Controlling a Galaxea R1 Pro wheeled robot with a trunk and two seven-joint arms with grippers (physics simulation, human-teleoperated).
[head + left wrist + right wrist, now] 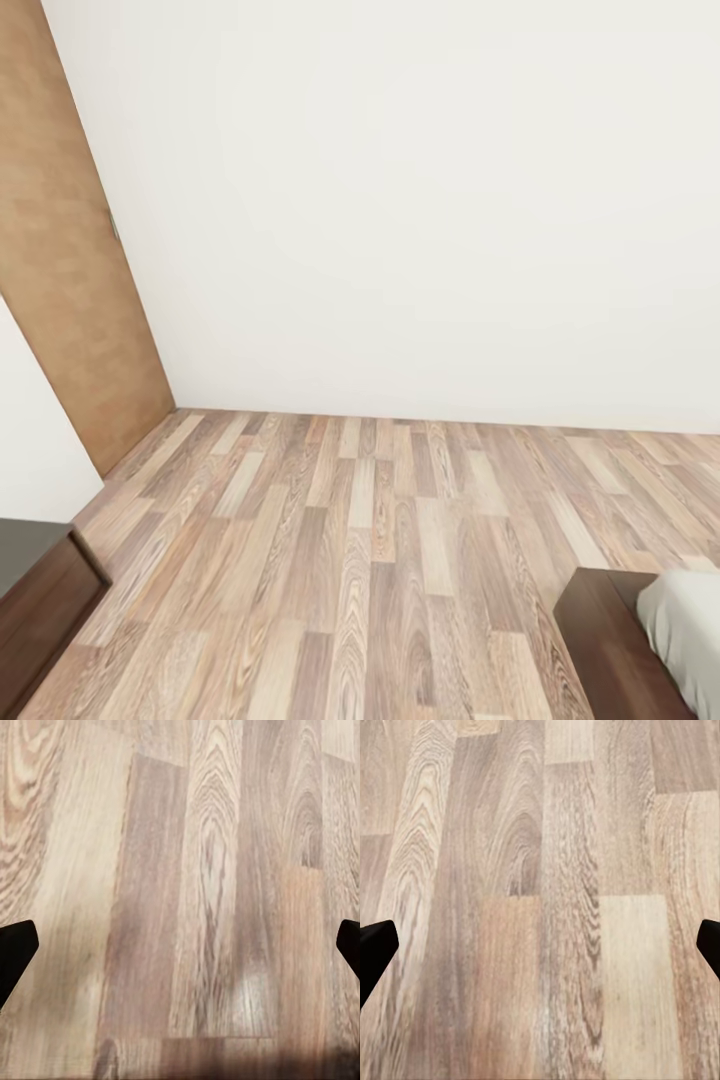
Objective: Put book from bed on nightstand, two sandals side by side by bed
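A corner of the bed (612,640) shows at the lower right of the head view, with its dark brown frame and a bit of light grey mattress (692,628). The book and the sandals are out of view. My left gripper (180,952) is open over bare wood-plank floor, its two dark fingertips far apart at the picture's edges. My right gripper (540,949) is open the same way above the floor, with nothing between its fingers.
A white wall (420,200) stands ahead, meeting the plank floor (370,540). A brown door (70,270) is at the left. A dark wood furniture corner (40,610) sits at the lower left; I cannot tell whether it is a nightstand.
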